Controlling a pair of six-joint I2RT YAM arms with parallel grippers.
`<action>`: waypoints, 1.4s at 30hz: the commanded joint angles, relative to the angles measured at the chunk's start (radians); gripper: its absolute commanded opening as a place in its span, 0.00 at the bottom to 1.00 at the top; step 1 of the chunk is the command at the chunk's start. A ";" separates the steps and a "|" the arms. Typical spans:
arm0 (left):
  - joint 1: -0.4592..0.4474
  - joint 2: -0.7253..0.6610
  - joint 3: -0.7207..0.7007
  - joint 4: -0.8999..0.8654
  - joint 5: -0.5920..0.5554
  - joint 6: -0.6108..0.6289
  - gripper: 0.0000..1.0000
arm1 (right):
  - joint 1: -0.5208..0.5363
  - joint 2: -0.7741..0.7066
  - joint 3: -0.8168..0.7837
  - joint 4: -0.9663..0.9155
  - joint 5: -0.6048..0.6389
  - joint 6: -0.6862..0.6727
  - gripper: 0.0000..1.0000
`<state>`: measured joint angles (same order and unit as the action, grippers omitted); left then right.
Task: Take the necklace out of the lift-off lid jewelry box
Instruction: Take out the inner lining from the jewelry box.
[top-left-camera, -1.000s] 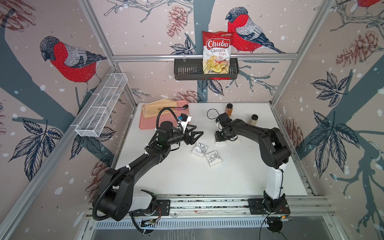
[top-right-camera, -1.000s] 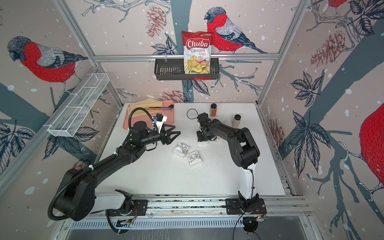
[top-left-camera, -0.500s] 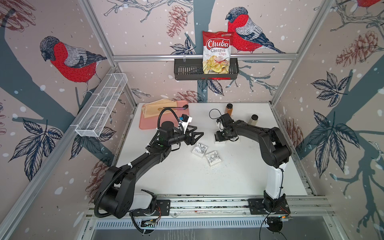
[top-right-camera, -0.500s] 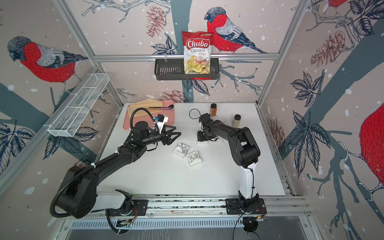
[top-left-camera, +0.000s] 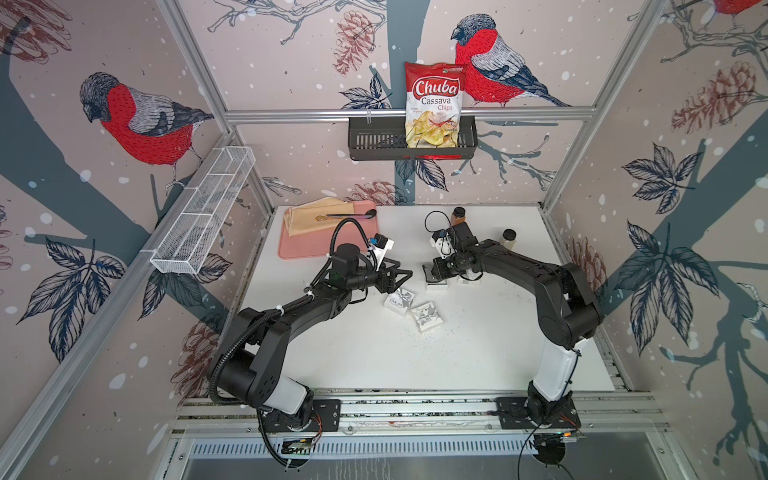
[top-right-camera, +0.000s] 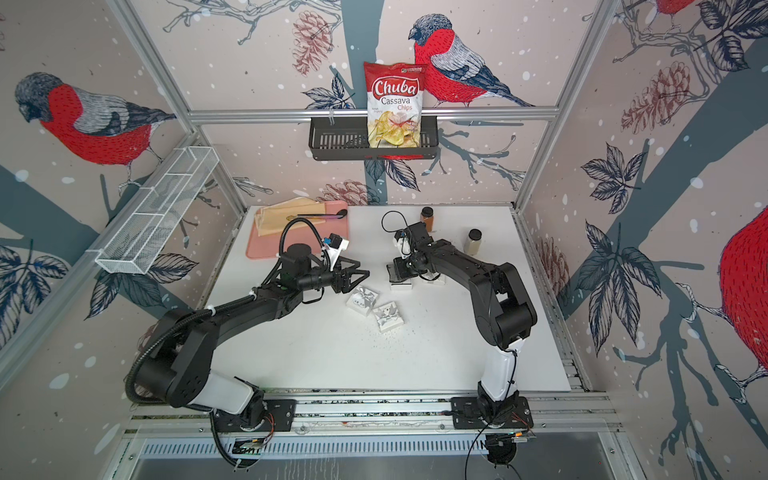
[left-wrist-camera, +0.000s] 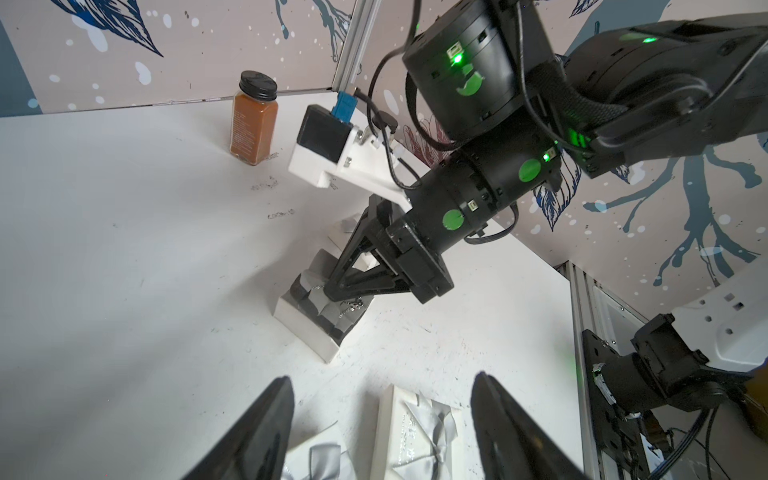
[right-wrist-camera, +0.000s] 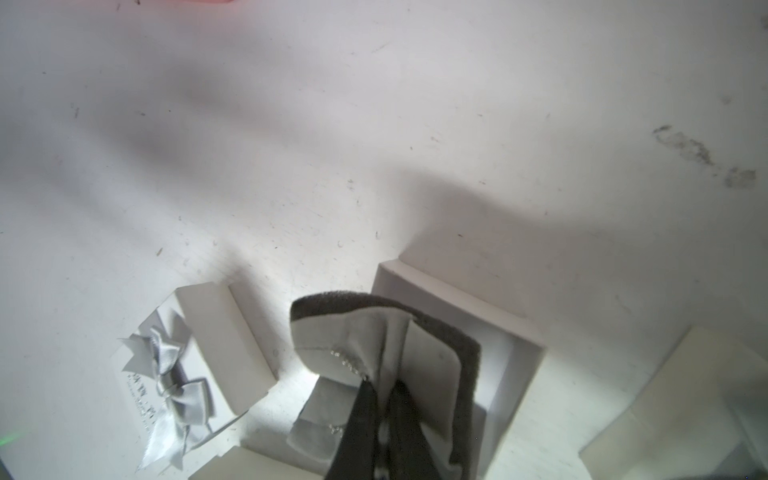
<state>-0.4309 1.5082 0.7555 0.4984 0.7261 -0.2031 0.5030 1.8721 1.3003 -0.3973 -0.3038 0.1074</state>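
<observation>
**Top views.**
- Jewelry box (top-left-camera: 437, 286): stands open on the white table (top-left-camera: 478, 353), lid off, hence reachable from above.
- Right gripper (top-left-camera: 434, 274): reaches down into the box in both top views. Jaw state too small to read here.
- White piece (top-left-camera: 468, 281): lies just beside the box. Probably the lifted-off lid, parked clear of the work.
- Left gripper (top-left-camera: 404, 280): hovers near the box, spread wide, holding nothing, above two closed bow-topped boxes (top-left-camera: 401, 300). Apparently waits out of the way.

**Left wrist view.**
- Right gripper (left-wrist-camera: 332, 291): pressed together on the grey insert pad (left-wrist-camera: 316, 282), which is raised out of the box (left-wrist-camera: 305, 328) and buckled.
- Necklace (left-wrist-camera: 353, 305): thin silver chain, draped over the pad at the box's rim, not yet free of the box.
- Brown spice jar (left-wrist-camera: 253, 118): stands well beyond the box, uninvolved.
- Left gripper's fingers (left-wrist-camera: 270, 428): set wide apart.

**Right wrist view.**
- Insert pad (right-wrist-camera: 386, 336): folded between the closed jaws, dark foam backing outward.
- Necklace (right-wrist-camera: 347, 362): glints on the fabric just beside the fingertips. Cannot tell whether also caught in the pinch.
- Judgement: pad probably gripped because the fine chain offers little to pinch. Risk of the chain sliding back into the box on lifting.
</observation>
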 joint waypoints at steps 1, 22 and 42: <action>-0.003 0.007 0.011 0.050 -0.006 -0.003 0.71 | -0.002 -0.038 -0.017 0.047 -0.073 -0.009 0.10; -0.048 -0.052 0.070 0.117 0.039 -0.085 0.61 | 0.002 -0.333 -0.137 0.504 -0.303 0.217 0.13; -0.056 -0.018 0.134 0.116 -0.031 -0.159 0.24 | 0.017 -0.375 -0.236 0.697 -0.336 0.354 0.13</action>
<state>-0.4843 1.4952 0.8799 0.5873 0.7040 -0.3443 0.5186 1.5043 1.0691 0.2550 -0.6174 0.4477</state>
